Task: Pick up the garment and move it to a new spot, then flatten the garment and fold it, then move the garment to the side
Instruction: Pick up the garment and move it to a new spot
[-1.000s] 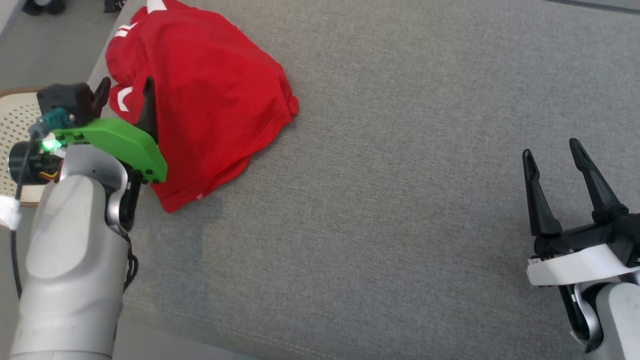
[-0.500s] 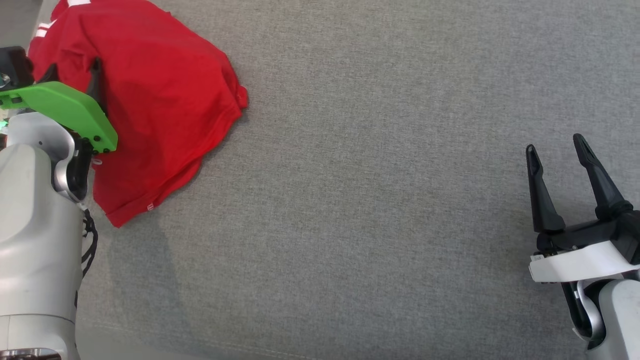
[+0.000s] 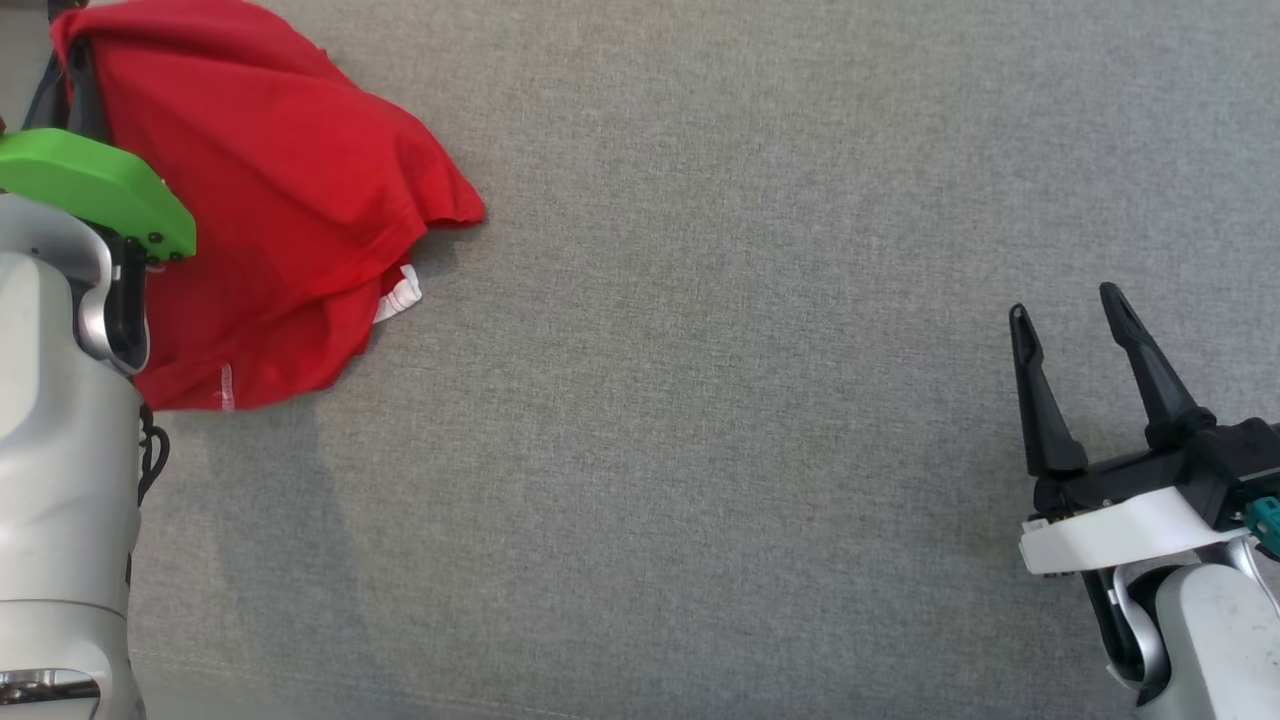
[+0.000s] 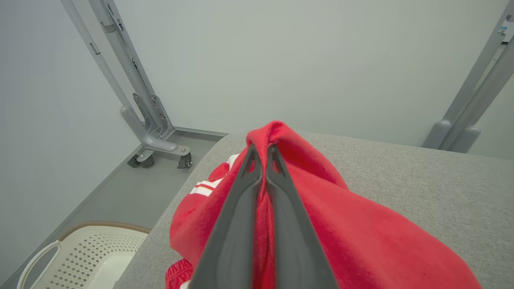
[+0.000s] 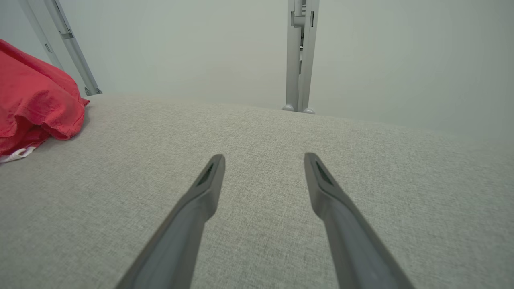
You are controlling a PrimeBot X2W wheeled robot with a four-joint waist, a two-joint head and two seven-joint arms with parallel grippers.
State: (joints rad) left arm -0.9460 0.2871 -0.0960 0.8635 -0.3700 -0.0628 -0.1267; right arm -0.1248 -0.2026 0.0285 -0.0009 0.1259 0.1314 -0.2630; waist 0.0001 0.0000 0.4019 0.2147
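Observation:
The garment [image 3: 270, 200] is a red shirt with white trim, bunched at the far left of the grey padded table [image 3: 700, 400]. In the left wrist view my left gripper [image 4: 263, 154] is shut on a raised fold of the garment [image 4: 341, 224], which drapes down over both sides of the fingers. The head view shows that arm's green wrist plate [image 3: 90, 185] at the left edge, its fingertips hidden by the cloth. My right gripper [image 3: 1065, 310] stands open at the lower right above bare table, far from the garment [image 5: 36, 104], with nothing between its fingers [image 5: 209, 180].
A white perforated basket [image 4: 80, 257] sits on the floor beside the table's left edge. Grey metal frame legs [image 4: 144, 120] on castors stand behind the table near the wall, with another post [image 5: 299, 56] at the far edge.
My left gripper has shut on the garment and lifted a fold of it, so the cloth's lower edge has pulled up and inward. The head view has also shifted.

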